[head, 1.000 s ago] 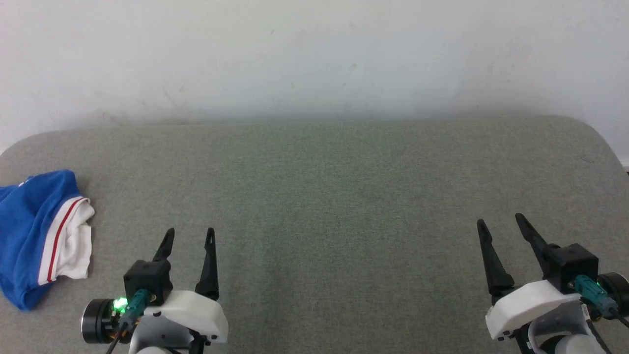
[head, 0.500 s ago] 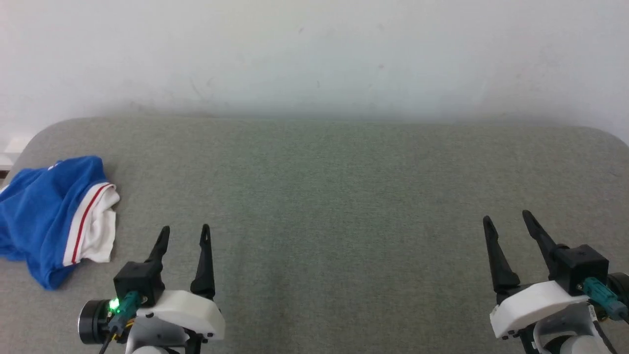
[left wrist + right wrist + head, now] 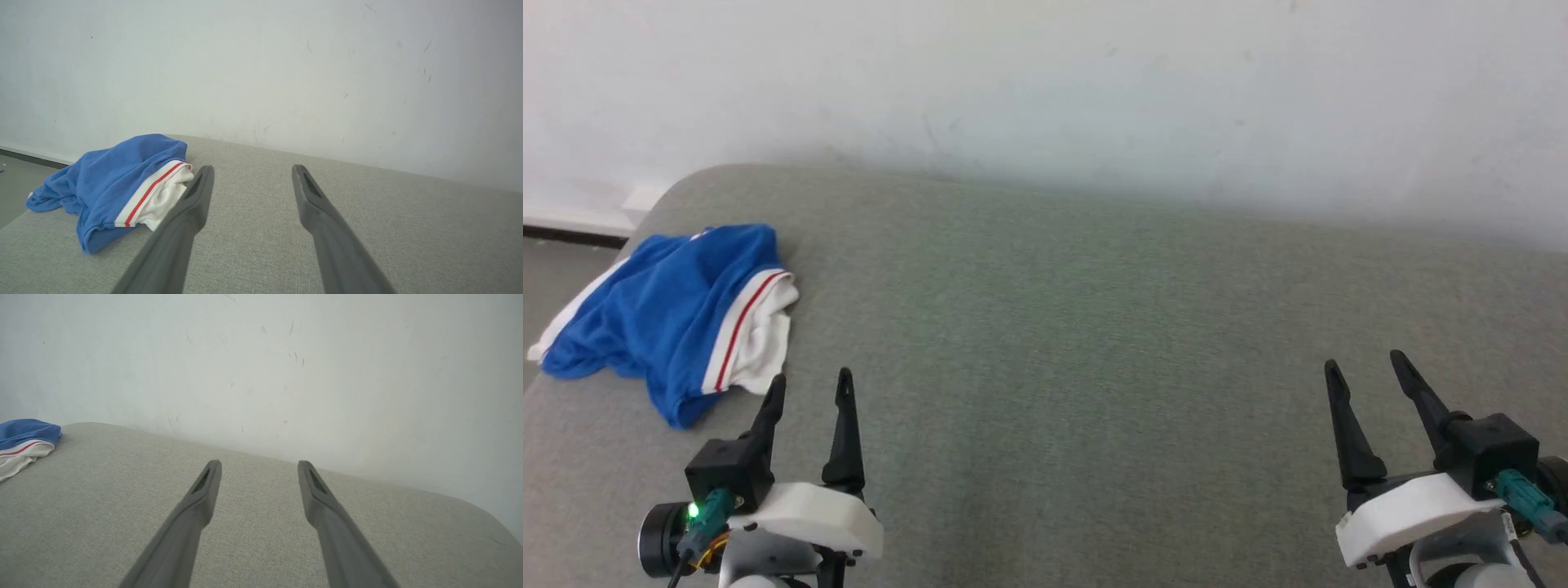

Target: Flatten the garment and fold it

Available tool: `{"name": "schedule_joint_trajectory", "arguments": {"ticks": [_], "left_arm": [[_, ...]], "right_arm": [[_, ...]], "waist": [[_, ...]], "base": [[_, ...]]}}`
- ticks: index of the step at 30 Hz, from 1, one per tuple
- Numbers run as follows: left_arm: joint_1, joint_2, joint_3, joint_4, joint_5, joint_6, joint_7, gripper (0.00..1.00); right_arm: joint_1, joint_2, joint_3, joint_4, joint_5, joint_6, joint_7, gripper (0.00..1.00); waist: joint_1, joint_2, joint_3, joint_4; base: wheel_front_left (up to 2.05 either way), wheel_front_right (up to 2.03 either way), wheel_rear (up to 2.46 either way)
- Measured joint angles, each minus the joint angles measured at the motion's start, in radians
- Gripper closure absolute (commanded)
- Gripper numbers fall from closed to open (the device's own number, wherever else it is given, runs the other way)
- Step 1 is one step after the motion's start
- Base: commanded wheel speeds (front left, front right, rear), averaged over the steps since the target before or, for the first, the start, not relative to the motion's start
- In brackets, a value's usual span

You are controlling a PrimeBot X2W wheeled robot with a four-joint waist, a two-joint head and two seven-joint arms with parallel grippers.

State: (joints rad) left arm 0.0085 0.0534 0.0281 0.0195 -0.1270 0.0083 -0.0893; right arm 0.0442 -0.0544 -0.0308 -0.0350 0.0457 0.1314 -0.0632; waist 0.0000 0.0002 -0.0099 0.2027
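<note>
Garment: one royal-blue jersey T-shirt (image 3: 678, 314) with a white sleeve and a red-striped white band. It lies crumpled, neither flat nor folded, at the left middle of the head view.
Garment's place: on the grey fabric-covered bench (image 3: 1094, 327), near its rounded far-left corner. Its left end reaches the bench's left edge.
Left jaws: wide open, holding nothing, the two dark fingers (image 3: 844, 433) pointing up the frame at lower left of the head view.
Garment relative to left jaws: up and to the left of the fingertips, with the white sleeve's lower edge just beside the outer fingertip. In the left wrist view the T-shirt (image 3: 118, 179) sits at middle left, and the tip of the left-hand finger (image 3: 184, 228) overlaps the sleeve in the picture. It looks clear of the cloth, though the angle does not settle it.
Right jaws: wide open and empty, fingers (image 3: 1343, 433) at lower right of the head view.
Garment relative to right jaws: well apart, across the bare width of the bench. In the right wrist view a blue, white and red edge of it (image 3: 22, 441) shows at the far left.
Count: one garment, two sets of jaws, four fingers, one bench.
Surroundings: a pale scuffed wall (image 3: 1045, 82) along the top, and a strip of grey floor (image 3: 556, 261) at the left edge.
</note>
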Motion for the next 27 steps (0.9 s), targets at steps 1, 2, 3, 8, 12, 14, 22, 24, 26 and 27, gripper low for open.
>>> {"name": "schedule_joint_trajectory", "arguments": {"ticks": [1,2,3,8,12,14,22,24,26,27], "left_arm": [[0.000,0.000,0.001,0.000,-0.004,0.000,-0.001,0.00],[0.000,0.000,0.003,0.000,-0.006,0.000,-0.004,0.00],[0.000,0.000,0.005,-0.001,-0.009,0.000,-0.006,0.00],[0.000,0.000,0.011,-0.003,-0.026,0.002,-0.017,0.00],[0.000,0.000,0.015,-0.005,-0.041,0.003,-0.025,0.00],[0.000,0.000,0.014,-0.008,-0.047,0.007,-0.027,0.00],[0.000,0.000,0.014,-0.015,-0.063,0.020,-0.045,0.00],[-0.002,0.000,0.015,-0.015,-0.067,0.020,-0.051,0.00],[-0.017,0.000,0.019,-0.016,-0.070,0.020,-0.053,0.00],[-0.028,0.000,0.022,-0.017,-0.071,0.021,-0.054,0.00]], "right_arm": [[0.001,0.000,0.000,0.000,0.000,0.000,-0.001,0.00],[0.001,0.000,0.001,-0.001,0.000,0.000,-0.002,0.00],[0.002,0.000,0.001,-0.002,0.000,0.000,-0.002,0.00],[0.003,0.000,0.001,-0.010,0.007,0.000,-0.009,0.00],[0.004,0.000,0.003,-0.016,0.007,0.000,-0.017,0.00],[0.004,0.000,0.002,-0.019,0.007,0.000,-0.017,0.00],[0.008,0.000,-0.001,-0.039,0.009,0.000,-0.018,0.00],[0.008,0.000,-0.003,-0.047,0.009,0.000,-0.018,0.00],[0.008,0.000,-0.005,-0.055,0.009,0.000,-0.018,0.00],[0.008,0.000,-0.007,-0.058,0.009,0.000,-0.017,0.00]], "waist": [[0.0000,0.0000,0.000,0.009],[0.0000,0.0000,-0.001,0.019],[0.0000,0.0000,-0.001,0.028],[0.0000,0.0000,-0.002,0.075],[0.0000,0.0000,-0.003,0.106],[0.0000,0.0000,-0.003,0.118],[0.0000,0.0000,0.007,0.159],[0.0000,0.0000,0.014,0.164],[0.0000,0.0000,0.023,0.168],[0.0000,0.0000,0.028,0.170]], "base": [[0.00,0.00,0.00],[0.00,0.00,0.00],[0.00,0.00,0.00],[-0.07,-0.07,-0.07],[-0.14,-0.14,-0.14],[-0.09,-0.09,-0.09],[-0.02,-0.02,-0.02],[0.00,0.00,0.00],[0.00,0.00,0.00],[0.00,0.00,0.00]]}}
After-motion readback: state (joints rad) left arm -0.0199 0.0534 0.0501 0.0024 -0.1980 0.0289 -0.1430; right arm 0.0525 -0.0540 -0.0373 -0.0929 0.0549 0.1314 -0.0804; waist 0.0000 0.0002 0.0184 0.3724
